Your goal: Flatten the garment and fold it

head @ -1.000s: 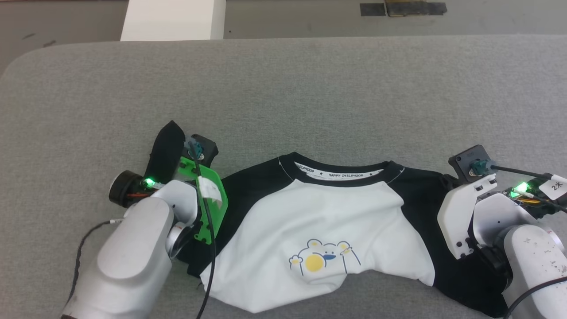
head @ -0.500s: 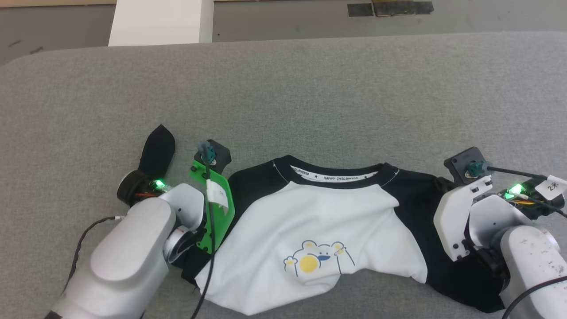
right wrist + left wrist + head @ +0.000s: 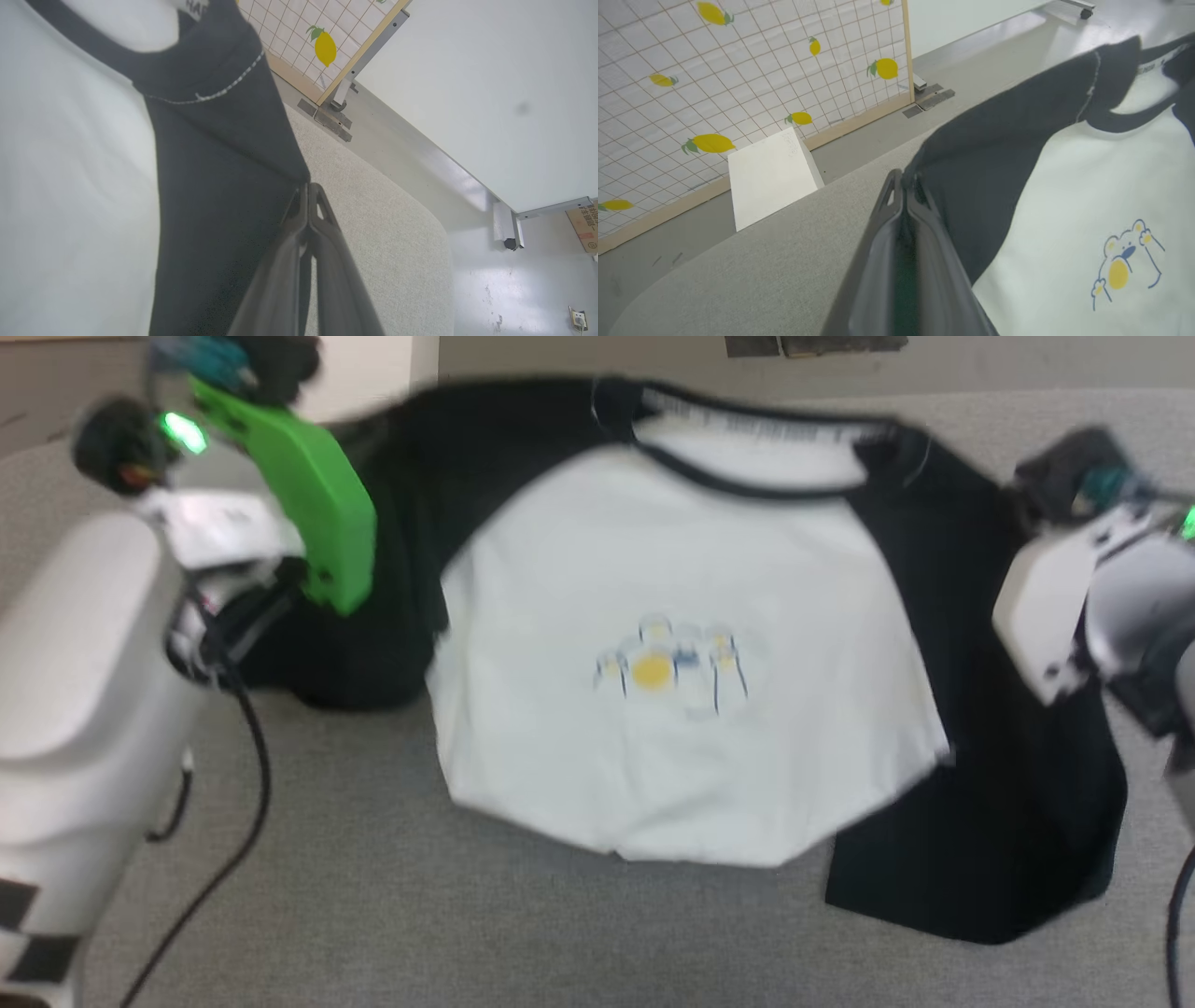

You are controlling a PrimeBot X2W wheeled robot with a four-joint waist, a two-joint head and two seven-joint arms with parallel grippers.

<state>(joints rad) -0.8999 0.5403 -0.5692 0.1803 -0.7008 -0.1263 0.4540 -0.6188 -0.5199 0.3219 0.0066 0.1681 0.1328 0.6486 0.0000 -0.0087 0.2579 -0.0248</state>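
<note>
Left gripper: both dark fingers pressed together, clamped on a fold of black shoulder cloth of the shirt. No gap between the fingertips in the left wrist view; the cloth runs off taut from the tips toward the collar.

Right gripper: fingers likewise together, pinching the edge of the opposite black shoulder, with a white seam stitch just beyond the tips.

Shirt: spread between the two grippers, front side facing the head camera, which is blurred. White body hangs below the line between the grippers, with the yellow-and-grey print about midway between them. One black sleeve hangs beneath the right gripper; the other sleeve is bunched just below the left gripper, beside its green bracket. Whether the hem touches the surface underneath cannot be told.

Table: grey padded top, beneath both grippers and the shirt.

White box: on the floor beyond the table edge, ahead of and to the left of the left fingertips, well apart from the shirt.

Screen: lemon-patterned grid panel in a wooden frame, behind the box
</note>
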